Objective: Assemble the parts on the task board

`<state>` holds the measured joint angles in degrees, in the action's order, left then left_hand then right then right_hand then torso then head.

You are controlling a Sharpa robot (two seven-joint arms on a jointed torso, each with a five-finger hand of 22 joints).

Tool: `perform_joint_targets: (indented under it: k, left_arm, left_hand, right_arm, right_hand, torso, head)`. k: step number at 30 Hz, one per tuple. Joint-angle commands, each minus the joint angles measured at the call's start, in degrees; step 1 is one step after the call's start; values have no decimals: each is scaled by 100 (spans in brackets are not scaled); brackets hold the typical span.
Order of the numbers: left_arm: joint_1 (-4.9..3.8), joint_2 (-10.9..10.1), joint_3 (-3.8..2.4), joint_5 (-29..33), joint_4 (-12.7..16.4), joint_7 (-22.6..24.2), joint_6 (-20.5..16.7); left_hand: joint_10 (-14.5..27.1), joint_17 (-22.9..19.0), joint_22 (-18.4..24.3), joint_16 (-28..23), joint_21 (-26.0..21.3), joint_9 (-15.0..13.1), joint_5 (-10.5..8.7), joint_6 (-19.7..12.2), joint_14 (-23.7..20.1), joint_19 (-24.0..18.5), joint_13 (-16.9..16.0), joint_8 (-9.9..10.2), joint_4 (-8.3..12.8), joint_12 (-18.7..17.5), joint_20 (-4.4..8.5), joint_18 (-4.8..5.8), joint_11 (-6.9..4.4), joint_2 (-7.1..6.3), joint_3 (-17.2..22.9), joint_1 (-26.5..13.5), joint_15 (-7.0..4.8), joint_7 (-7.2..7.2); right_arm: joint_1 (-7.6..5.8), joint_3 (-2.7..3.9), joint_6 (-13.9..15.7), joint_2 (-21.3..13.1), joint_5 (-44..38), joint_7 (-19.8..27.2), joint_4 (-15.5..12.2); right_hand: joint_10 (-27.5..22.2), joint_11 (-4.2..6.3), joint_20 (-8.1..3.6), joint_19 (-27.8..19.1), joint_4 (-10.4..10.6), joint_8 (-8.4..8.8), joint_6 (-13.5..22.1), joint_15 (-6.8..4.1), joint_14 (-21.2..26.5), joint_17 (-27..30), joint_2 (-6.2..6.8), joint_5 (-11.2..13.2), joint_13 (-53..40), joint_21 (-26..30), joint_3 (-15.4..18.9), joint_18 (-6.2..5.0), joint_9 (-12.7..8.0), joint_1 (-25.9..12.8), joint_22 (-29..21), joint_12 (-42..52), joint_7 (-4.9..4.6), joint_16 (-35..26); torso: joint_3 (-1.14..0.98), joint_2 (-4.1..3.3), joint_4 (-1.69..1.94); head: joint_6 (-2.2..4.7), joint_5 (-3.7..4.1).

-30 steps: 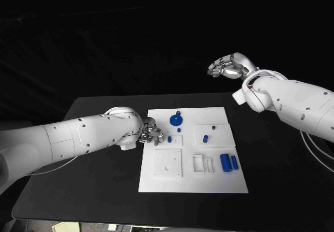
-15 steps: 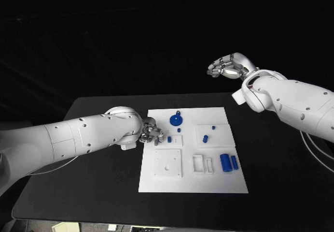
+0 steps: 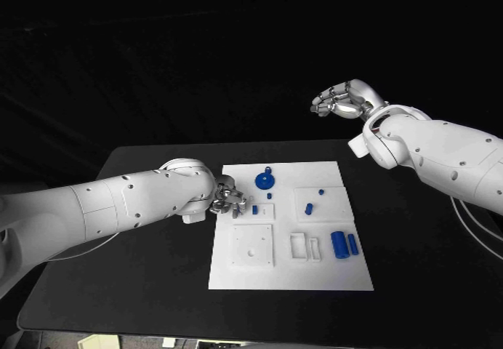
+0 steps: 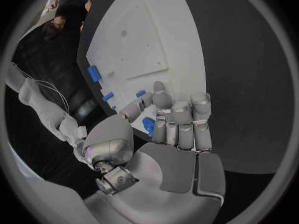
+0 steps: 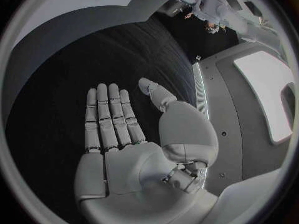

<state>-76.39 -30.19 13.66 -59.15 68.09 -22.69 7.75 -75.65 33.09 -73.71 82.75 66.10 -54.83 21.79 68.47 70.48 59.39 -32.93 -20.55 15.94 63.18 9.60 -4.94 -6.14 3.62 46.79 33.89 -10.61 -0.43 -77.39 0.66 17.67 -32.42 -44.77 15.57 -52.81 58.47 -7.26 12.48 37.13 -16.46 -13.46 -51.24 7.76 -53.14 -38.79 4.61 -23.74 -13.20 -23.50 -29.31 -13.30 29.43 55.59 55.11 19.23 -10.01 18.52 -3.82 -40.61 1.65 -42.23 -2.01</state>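
table [image 3: 157,291]: black, carrying the white task board at its middle
task board [image 3: 315,276]: lying flat, long side running away from the robot; raised white square blocks and slots on its face
left arm [image 3: 115,207]: reaching in low over the table, ending at the board's left edge
right arm [image 3: 440,153]: staying off the board, raised above the table's far right corner
left hand [image 3: 224,200]: hovering at the board's left edge just beside a small blue peg; in the wrist view [image 4: 177,129] fingers lying side by side, thumb angling toward them, a blue piece [image 4: 148,126] showing between thumb and fingers; cannot tell whether it is being pinched or just sitting behind them
right hand [image 3: 344,99]: hanging in the air, well apart from the board; wrist view [image 5: 121,129] showing palm flat, fingers straight, thumb out to the side, holding nothing
blue disc with tab [image 3: 265,179]: sitting at the board's far middle
blue cylinder [image 3: 339,244]: lying near the right edge, a thinner blue bar [image 3: 355,244] just beside it
small blue peg [image 3: 255,209]: standing by the left hand's fingertips
blue peg [image 3: 310,209]: sitting on the right-hand square block
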Motion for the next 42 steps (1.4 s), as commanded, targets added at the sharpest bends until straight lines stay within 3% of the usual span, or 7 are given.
perform_joint_targets:
  k: [1,15,29,36,42]
  left_arm:
    - [14,36,8,-8,-15,16,362]
    - [12,-3,3,232,-40,27,403]
    - [-17,-92,-50,511,-1,91,405]
    - [-110,-116,-64,573,-30,153,681]
    - [-140,-68,-66,694,-107,93,1329]
  left_hand:
    - [-21,4,5,-25,27,-8,71,33,36,-18,-9,39,80,-40,586,-66,-32,78,827,68,-123,12]
    - [-10,9,2,-27,26,-17,74,26,26,-31,-14,50,84,-39,582,-64,-28,87,824,73,-118,16]
    - [-7,15,-1,-22,28,-27,87,30,25,-36,-20,54,82,-34,579,-62,-29,105,820,69,-117,16]
    - [-3,18,-3,-21,29,-33,92,30,23,-40,-22,57,81,-33,577,-60,-29,116,817,62,-116,16]
    - [3,21,-5,-20,28,-38,98,26,18,-48,-25,63,83,-33,574,-57,-28,125,817,57,-114,17]
  right_arm:
    - [-2,5,-48,13,29,43,-11]
    - [-1,5,-56,14,37,46,-7]
    - [3,5,-73,13,38,49,2]
    - [3,4,-116,9,38,34,0]
    - [3,4,-130,16,38,32,-20]
  right_hand:
    - [54,-4,22,-5,-3,-36,26,-10,-38,8,-2,-28,12,29,36,-13,-10,58,8,-25,-4,-29]
    - [59,-5,26,-7,-3,-38,27,-9,-39,12,-2,-28,21,31,40,-15,-14,57,9,-34,-5,-33]
    - [63,-6,28,-9,-1,-40,26,-9,-39,15,-6,-27,28,34,42,-17,-17,53,9,-41,-5,-35]
    - [65,-6,30,-9,0,-41,26,-9,-39,17,-9,-27,32,35,44,-18,-19,51,10,-45,-4,-37]
    - [65,-7,31,-12,-3,-42,26,-8,-38,19,-10,-28,37,37,44,-19,-21,54,10,-50,-4,-40]
  torso:
    - [-2,-1,-1]
    - [0,1,6]
    - [3,2,5]
    - [5,4,3]
    - [4,0,1]
  head:
    - [-6,-1]
    - [-11,13]
    - [-5,16]
    - [7,10]
    - [12,8]
